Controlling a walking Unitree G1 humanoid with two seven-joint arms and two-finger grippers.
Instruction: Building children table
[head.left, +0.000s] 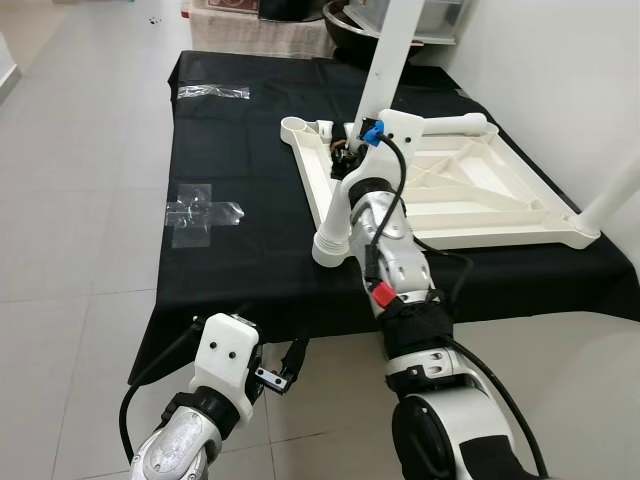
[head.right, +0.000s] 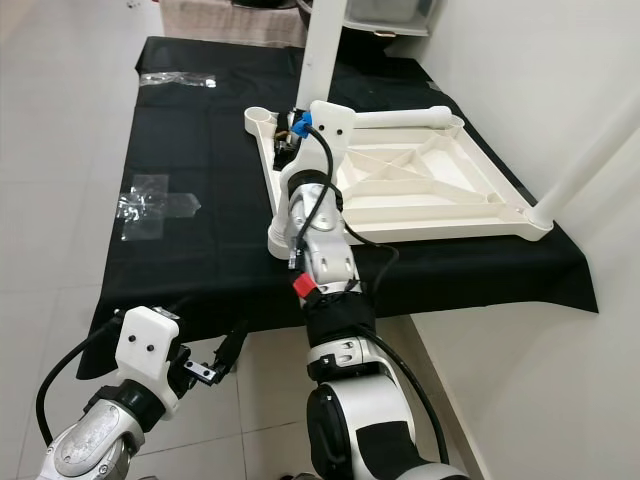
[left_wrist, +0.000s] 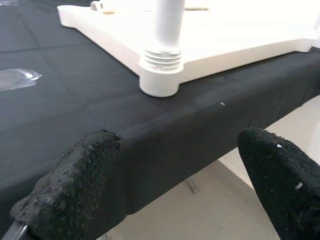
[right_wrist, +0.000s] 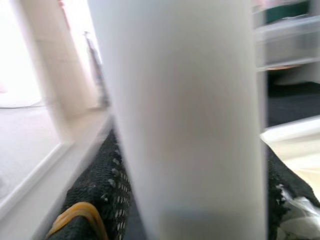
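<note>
A white children's table top (head.left: 470, 215) lies upside down on a black-clothed table (head.left: 240, 260). One white leg (head.left: 395, 50) stands slightly tilted in the near left corner socket (head.left: 331, 248); in the left wrist view its threads (left_wrist: 160, 56) show just above the socket. My right gripper (head.left: 348, 145) is shut around this leg partway up, and the leg (right_wrist: 185, 125) sits between its black fingers (right_wrist: 100, 190). Another leg (head.left: 612, 198) stands at the right corner, and a third (head.left: 458, 124) lies along the far edge. My left gripper (head.left: 280, 370) hangs open in front of the table's front edge.
The far left corner socket (head.left: 295, 126) is an open ring. Clear tape patches (head.left: 200, 212) stick to the cloth left of the table top. A white wall runs close along the right. Shelves and a dark bowl (head.left: 350, 35) stand behind. Tiled floor lies to the left.
</note>
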